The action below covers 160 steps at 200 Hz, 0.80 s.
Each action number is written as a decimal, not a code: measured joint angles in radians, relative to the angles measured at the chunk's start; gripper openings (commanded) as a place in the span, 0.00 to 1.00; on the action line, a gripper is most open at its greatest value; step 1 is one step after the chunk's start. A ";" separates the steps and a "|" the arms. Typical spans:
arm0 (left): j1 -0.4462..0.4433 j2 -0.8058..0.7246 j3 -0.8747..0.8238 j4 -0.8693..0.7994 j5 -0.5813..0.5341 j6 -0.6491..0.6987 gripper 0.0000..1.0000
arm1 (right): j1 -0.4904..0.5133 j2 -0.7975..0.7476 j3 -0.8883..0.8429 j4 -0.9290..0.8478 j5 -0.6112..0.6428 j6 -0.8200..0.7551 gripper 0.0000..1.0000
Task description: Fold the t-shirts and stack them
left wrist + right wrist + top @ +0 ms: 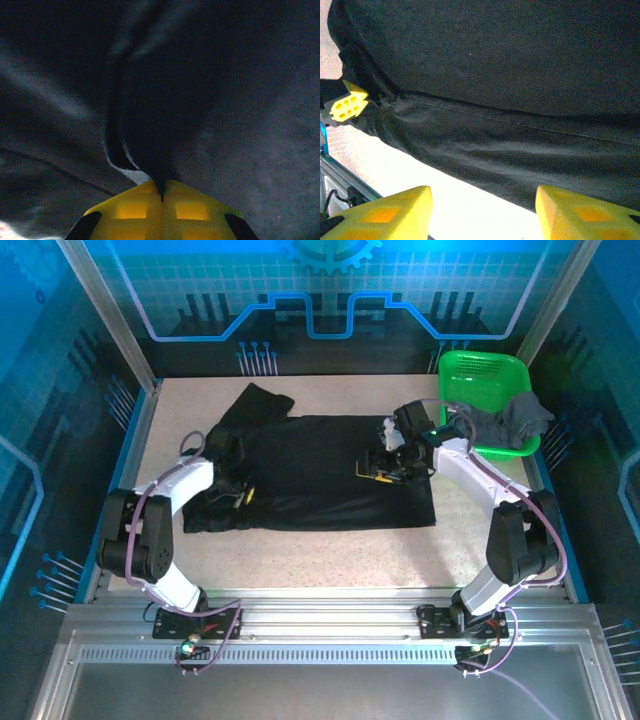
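The black t-shirt (pixel 320 475) lies spread across the middle of the counter (pixel 330 545), with one sleeve reaching toward the far left. At its near-left corner the cloth is bunched under the left arm, and black on black makes the layers there hard to tell apart. The left claw (pixel 161 195) is pressed together, pinching a raised fold of this shirt. The wrist view is so dark that little beyond the ridge of cloth can be made out.

Further right, the right claw (pixel 482 200) hovers at the shirt's right-hand part, its yellow fingers (pixel 395 210) spread wide. Pale counter and the shirt's hem show between them, and nothing is gripped.

In the far right corner stands the green mesh basket (pixel 480 358). The dark grey t-shirt (pixel 515 418) is crumpled in it and spills over its near-right rim. The right arm crosses in front of the basket's near wall, so how much of the shirt lies inside cannot be told.
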 measured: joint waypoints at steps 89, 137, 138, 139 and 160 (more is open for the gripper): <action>-0.135 0.388 0.524 -0.256 -0.108 0.325 0.00 | -0.039 0.000 -0.001 -0.010 0.000 0.008 0.55; -0.151 0.436 0.570 -0.341 -0.144 0.430 0.54 | -0.044 0.000 -0.017 -0.015 0.002 0.011 0.55; -0.151 0.436 0.571 -0.341 -0.145 0.430 0.54 | -0.045 0.000 -0.019 -0.015 0.003 0.012 0.55; -0.151 0.436 0.572 -0.342 -0.145 0.430 0.54 | -0.046 -0.001 -0.019 -0.016 0.003 0.012 0.55; -0.160 0.422 0.586 -0.353 -0.183 0.437 0.55 | -0.057 -0.013 -0.058 -0.014 0.037 0.026 0.53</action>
